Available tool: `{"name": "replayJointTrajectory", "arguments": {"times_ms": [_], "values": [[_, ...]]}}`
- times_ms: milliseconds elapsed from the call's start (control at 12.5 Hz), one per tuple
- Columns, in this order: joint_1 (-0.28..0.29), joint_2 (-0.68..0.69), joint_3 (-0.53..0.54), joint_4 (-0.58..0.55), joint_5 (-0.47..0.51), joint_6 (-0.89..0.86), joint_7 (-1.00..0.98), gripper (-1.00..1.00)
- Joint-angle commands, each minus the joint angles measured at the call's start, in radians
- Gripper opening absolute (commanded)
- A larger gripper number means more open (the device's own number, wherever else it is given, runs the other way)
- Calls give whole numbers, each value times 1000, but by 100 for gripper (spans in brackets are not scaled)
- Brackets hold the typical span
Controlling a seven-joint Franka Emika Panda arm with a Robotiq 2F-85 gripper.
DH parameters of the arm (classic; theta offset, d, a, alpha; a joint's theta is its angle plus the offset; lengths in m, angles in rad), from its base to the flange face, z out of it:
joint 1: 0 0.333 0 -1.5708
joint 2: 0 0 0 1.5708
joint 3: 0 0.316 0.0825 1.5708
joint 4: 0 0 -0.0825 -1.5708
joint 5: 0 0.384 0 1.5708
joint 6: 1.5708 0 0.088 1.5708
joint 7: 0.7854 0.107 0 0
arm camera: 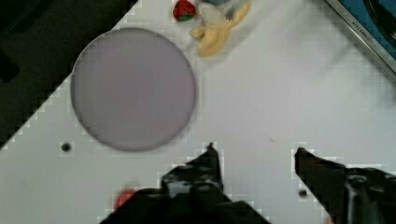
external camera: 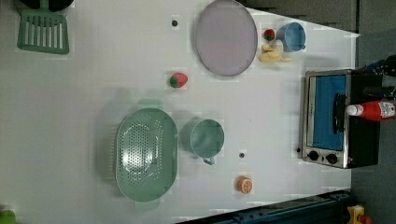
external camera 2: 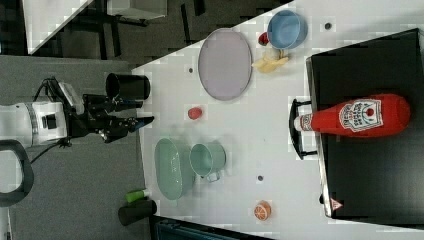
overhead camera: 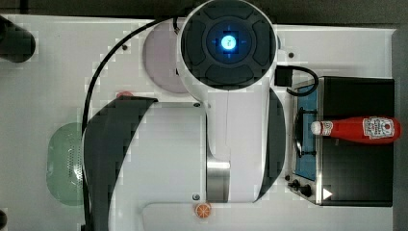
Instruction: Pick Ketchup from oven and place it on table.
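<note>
The ketchup bottle [external camera 2: 357, 118] is lying on its side on top of the oven [external camera 2: 370, 150], at the right view's right, its cap pointing past the oven's front edge. The gripper [arm camera: 254, 154] is hanging well apart over the table [arm camera: 261, 93], fingers spread, grasping nothing.

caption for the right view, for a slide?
Ketchup bottle lying on top of the oven; open pincer away over the table edge.

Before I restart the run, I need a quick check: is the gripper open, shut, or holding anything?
Gripper: open, jaws apart and holding nothing; the ketchup lies on top of the oven.
</note>
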Motion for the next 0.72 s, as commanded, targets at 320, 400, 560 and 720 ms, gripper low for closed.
{"name": "replayJointTrajectory", "arguments": {"times_ms": [320, 400, 560, 720], "values": [[-8, -256, -70, -94, 11, -175, 0, 100], [-9, -252, -79, -94, 11, -168, -1, 100], [-12, -239, -112, -94, 11, -160, -1, 100], [-22, -214, -164, -94, 11, -139, -1, 100]]}}
